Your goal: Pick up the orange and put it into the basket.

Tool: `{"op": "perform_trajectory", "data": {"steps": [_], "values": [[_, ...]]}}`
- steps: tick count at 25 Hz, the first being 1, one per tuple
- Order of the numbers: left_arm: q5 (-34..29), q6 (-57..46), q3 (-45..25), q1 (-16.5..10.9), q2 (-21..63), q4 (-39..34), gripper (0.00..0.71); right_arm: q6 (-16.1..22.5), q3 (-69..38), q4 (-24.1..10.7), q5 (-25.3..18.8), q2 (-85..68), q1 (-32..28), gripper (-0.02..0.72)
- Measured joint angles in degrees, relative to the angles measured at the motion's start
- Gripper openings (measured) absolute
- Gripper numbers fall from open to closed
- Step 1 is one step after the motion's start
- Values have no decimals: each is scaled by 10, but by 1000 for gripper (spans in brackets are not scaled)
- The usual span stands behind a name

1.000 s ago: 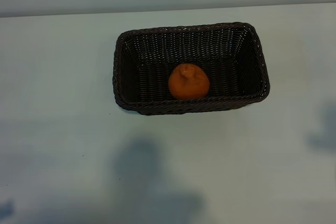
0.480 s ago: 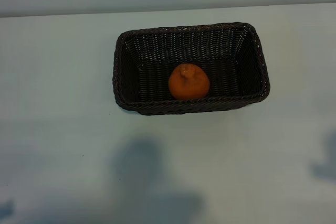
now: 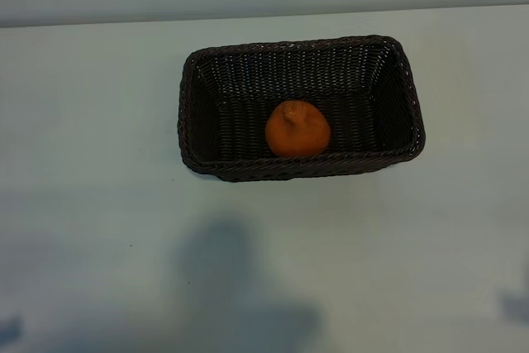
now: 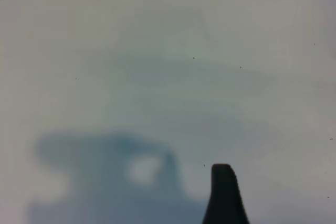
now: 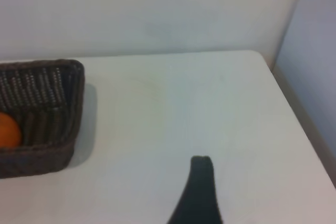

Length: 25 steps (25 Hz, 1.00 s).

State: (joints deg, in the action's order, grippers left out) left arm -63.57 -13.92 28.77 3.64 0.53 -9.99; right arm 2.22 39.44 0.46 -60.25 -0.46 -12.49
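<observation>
The orange point(image 3: 297, 130) lies inside the dark woven basket point(image 3: 291, 169), near the middle of its front wall, stem end up. Neither arm shows in the exterior view. In the right wrist view the basket's corner point(image 5: 50, 157) and a sliver of the orange point(image 5: 7, 131) sit off to one side. One dark finger point(image 5: 199, 192) of my right gripper hangs over bare table, well apart from the basket and holding nothing. In the left wrist view a single dark finger point(image 4: 224, 195) stands above bare table and its own shadow, also holding nothing.
The pale table point(image 3: 99, 204) spreads wide around the basket. Its right edge point(image 5: 296, 114) and a wall behind point(image 5: 157, 9) show in the right wrist view. Soft arm shadows point(image 3: 227, 287) fall on the table's front part.
The orange and basket have not moved. The shadow at the exterior view's right edge has slid down toward the front corner of the table.
</observation>
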Motion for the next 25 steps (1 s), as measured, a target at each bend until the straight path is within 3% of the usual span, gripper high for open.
{"op": "perform_trajectory", "data": {"steps": [13,25], "values": [[0,0,0,0,0,0,509,9,-107,-5,-21,0,0,595],[0,1,0,0,0,0,509,-2,-114,1,-7,0,0,587]]}}
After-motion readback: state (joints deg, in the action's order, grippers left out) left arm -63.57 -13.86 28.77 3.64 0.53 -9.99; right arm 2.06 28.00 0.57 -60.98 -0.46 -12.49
